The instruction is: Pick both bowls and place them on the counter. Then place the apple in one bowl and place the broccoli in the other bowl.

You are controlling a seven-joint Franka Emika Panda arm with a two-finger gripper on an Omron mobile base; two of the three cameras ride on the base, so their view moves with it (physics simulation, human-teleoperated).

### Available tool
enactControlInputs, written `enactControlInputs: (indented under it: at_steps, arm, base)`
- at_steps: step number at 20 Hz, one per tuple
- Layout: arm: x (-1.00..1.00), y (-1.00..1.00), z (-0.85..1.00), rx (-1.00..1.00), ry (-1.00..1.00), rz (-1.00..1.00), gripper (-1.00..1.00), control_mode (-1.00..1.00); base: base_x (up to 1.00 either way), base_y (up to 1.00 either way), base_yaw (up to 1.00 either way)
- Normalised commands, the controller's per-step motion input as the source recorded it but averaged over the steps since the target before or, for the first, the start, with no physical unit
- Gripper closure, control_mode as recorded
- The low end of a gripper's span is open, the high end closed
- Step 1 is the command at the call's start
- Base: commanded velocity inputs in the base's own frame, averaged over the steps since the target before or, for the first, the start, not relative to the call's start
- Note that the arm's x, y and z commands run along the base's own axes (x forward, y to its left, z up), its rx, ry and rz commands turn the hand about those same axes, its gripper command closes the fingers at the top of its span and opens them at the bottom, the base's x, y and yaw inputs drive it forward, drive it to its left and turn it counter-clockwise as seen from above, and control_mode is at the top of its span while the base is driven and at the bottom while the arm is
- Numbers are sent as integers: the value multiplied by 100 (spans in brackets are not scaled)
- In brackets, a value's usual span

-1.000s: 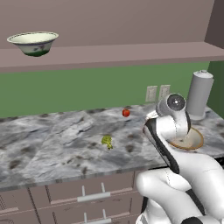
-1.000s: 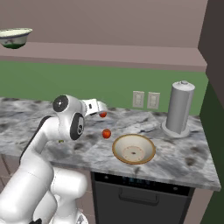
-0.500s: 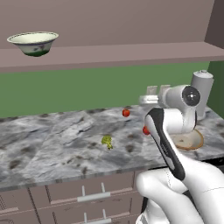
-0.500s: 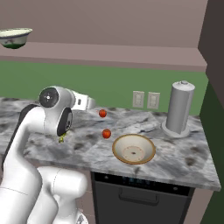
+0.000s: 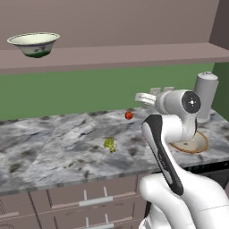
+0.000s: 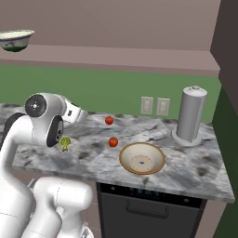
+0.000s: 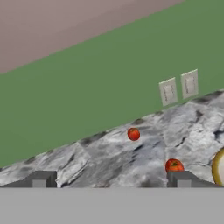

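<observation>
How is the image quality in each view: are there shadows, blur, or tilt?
Left base view: even, flat rendered light, faint shadow beside the broccoli. Right base view: sharp, the tan bowl has soft shading inside, no glare. Hand view: soft and blocky, rolled so the counter edge slants; both red fruits stay readable.

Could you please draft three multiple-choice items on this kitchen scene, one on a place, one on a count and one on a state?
1. Where is the cream-and-green bowl?
A. on the shelf
B. on the counter
C. in the tool

2. How many small red fruits lie on the counter?
A. one
B. two
C. four

3. How does the tool stand?
A. shut on the broccoli
B. shut on a fruit
C. open and empty

Answers:
1 A: the bowl rests on the mauve shelf above the green wall.
2 B: one fruit lies by the wall, another near the tan bowl.
3 C: the fingertips stand wide apart with nothing between; the broccoli lies on the counter.
</observation>
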Motion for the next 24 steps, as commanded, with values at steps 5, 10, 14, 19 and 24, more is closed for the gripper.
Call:
enactControlInputs:
  at_steps: [5,10,14,19,24]
  arm:
    - [25,18,23,-2,1,4,-100,-100]
    - [38,75,39,-8,12,18,-100,-100]
    - [14,43,10,-10,5,15,-100,-100]
    - [0,0,0,0,0,0,-100,-100]
    - [-16,27,34,18,-14,-8,-100,-100]
  base:
    - [0,0,0]
    - [0,0,0]
    - [0,0,0]
    - [0,0,0]
    - [0,0,0]
